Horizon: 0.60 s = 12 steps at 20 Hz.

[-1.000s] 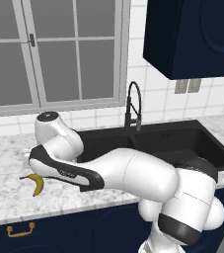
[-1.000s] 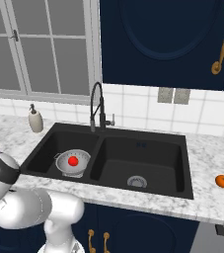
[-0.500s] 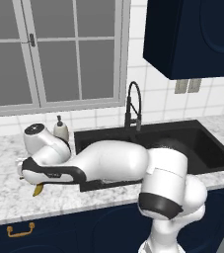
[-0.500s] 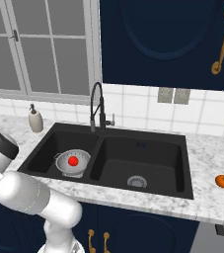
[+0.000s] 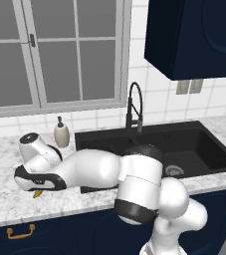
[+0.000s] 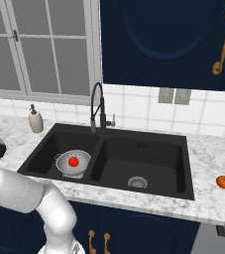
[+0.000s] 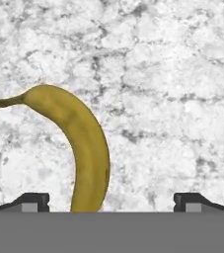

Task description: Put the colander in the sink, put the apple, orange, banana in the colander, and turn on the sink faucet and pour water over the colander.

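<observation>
A yellow banana (image 7: pixel 86 143) lies on the marble counter, curving up between the fingertips (image 7: pixel 32 201) of my open gripper (image 7: pixel 111 203), closer to the left one and touching neither. In the left base view my hand hangs low over the counter, and just the banana's tip (image 5: pixel 37 193) pokes out beneath it. The silver colander (image 6: pixel 75 163) sits in the left basin of the black sink (image 6: pixel 156 146) with the red apple (image 6: pixel 73 161) inside. On the counter right of the sink rests the orange (image 6: pixel 224 181). Behind the divider stands the black faucet (image 6: pixel 98 105), with no water running.
A beige soap dispenser (image 5: pixel 60 133) stands on the counter behind my hand, near the sink's left corner. The counter's front edge (image 5: pixel 15 213) runs just below the banana. A window fills the wall above, and dark cabinets (image 5: pixel 194 35) hang to the right.
The arm has swung left and lowered over the counter, so the hand now covers most of the banana in the left base view. The gripper stays open.
</observation>
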Motion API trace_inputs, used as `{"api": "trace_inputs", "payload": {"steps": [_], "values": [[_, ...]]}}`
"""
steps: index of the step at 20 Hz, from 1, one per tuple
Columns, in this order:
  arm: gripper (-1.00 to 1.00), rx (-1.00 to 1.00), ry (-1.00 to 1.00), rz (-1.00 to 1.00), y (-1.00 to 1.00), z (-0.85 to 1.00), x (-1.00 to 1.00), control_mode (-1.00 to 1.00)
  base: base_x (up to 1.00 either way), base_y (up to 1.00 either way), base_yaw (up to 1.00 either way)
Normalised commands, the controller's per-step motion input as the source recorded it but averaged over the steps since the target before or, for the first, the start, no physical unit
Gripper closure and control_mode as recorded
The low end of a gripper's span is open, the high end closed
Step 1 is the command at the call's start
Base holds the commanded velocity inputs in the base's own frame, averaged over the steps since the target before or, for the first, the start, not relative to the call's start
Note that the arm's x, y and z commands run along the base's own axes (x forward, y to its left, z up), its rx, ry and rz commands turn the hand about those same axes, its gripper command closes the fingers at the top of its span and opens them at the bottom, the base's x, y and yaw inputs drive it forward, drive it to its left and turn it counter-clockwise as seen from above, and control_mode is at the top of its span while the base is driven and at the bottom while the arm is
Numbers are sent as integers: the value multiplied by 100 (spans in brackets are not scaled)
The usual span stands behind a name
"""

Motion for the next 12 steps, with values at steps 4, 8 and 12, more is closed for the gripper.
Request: {"api": "trace_inputs", "payload": {"steps": [4, 8, 12], "values": [[-100, -2, 1, 0, 24, -42, 39, -100, 0, 0, 0], [-100, -1, 5, 0, 24, -43, 29, -100, 0, 0, 0], [-100, -1, 4, 0, 7, -47, 5, -100, 0, 0, 0]]}}
